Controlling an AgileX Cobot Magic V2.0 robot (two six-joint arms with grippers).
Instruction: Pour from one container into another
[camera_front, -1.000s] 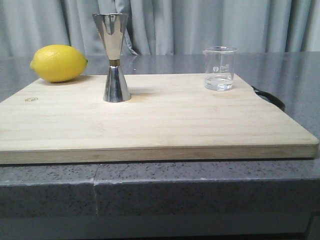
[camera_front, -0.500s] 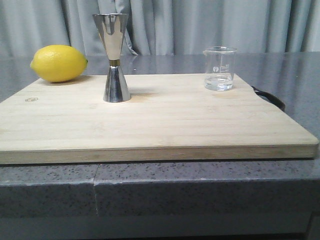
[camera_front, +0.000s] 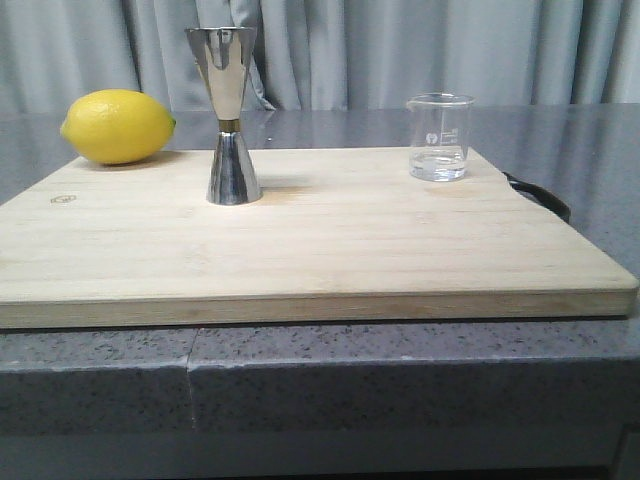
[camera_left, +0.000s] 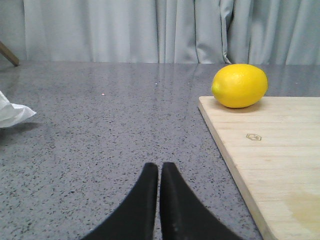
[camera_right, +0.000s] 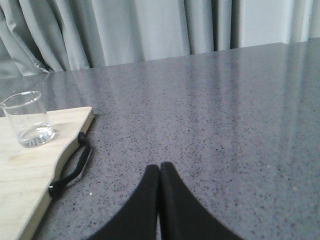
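- Near the far right corner of the cutting board (camera_front: 330, 250), the glass beaker (camera_front: 438, 137) stands upright with a shallow layer of clear liquid at its bottom.
- The steel jigger (camera_front: 228, 115) stands upright toward the far left of the board, well apart from the beaker; a lemon (camera_front: 117, 126) lies at the far left corner, near the jigger but not touching it.
- Left gripper (camera_left: 159, 172): fingers pressed together, holding nothing, over bare countertop (camera_left: 100, 125) off the board's left edge.
- Right gripper (camera_right: 159, 175): fingers likewise together and empty, over countertop off the right edge, beside the board's black handle loop (camera_right: 72, 167).
- Handling judgement: the beaker looks light, rigid, smooth-walled and breakable (slip risk under a hard pinch). A moderate side grasp at mid-wall, spout facing the jigger, seems soundest.
- The jigger's narrow mouth and small foot suggest it tips easily; pouring should be slow.
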